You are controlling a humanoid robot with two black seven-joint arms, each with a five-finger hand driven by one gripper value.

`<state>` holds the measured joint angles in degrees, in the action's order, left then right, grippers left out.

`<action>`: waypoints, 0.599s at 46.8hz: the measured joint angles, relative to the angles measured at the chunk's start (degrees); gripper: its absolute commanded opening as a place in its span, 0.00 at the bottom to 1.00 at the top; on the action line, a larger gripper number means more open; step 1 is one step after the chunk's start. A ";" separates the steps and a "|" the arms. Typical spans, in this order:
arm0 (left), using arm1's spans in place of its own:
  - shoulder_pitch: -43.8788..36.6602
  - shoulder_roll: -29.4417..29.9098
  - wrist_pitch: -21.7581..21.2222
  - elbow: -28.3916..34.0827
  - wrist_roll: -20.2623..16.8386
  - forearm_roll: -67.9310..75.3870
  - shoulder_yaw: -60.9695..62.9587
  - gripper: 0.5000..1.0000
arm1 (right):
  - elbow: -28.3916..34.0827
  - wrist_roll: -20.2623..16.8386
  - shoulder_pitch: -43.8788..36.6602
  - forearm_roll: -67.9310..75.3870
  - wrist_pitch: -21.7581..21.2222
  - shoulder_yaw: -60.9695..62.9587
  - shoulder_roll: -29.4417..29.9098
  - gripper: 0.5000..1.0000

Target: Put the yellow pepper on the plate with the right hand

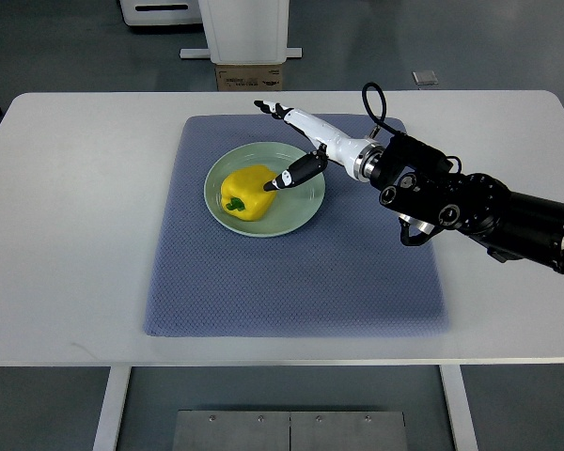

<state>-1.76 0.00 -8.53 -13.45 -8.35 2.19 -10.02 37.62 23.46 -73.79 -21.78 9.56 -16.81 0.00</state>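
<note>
**Yellow pepper lies on the plate, right hand open above its far side**

The fingers (pixel 284 179) of the right hand (pixel 305 141) are spread and hold nothing. One dark-tipped finger reaches down and left, its tip at or just beside the right edge of the yellow pepper (pixel 247 193); whether it actually touches cannot be told from this steep view. The other fingers point away toward the far side of the bench, their dark tips stretched out over the white bench beyond the mat's far edge.

The hand's white shell runs back to the right into a metal wrist ring, then into the black forearm with round joints and a looped black cable, which leaves by the picture's right edge.

The yellow pepper lies on its side in the pale green plate (pixel 301 209), left of centre, with its green stem facing the near-left. The plate sits on the far half of a blue-grey textured mat (pixel 291 282), which lies roughly in the middle of the white bench (pixel 66 235).

Beyond the bench, on the grey floor, stand a white pedestal base and a small cardboard box (pixel 248 78).
</note>
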 measured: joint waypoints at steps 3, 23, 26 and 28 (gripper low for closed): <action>0.00 0.00 0.00 0.00 0.00 0.00 0.00 1.00 | 0.00 0.00 0.15 1.72 0.34 4.05 0.00 1.00; 0.00 0.00 0.00 0.00 0.00 0.00 0.00 1.00 | -1.50 0.47 5.86 4.31 0.38 23.84 0.00 1.00; 0.01 0.00 0.00 0.00 0.00 0.00 0.00 1.00 | -1.59 0.47 6.01 4.30 0.38 23.92 0.00 1.00; 0.00 0.00 0.00 0.00 0.00 0.00 0.00 1.00 | -1.65 0.47 6.10 4.30 0.39 23.93 -0.02 1.00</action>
<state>-1.76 0.00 -8.53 -13.45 -8.35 2.19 -10.02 35.97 23.93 -67.69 -17.48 9.95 7.12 -0.02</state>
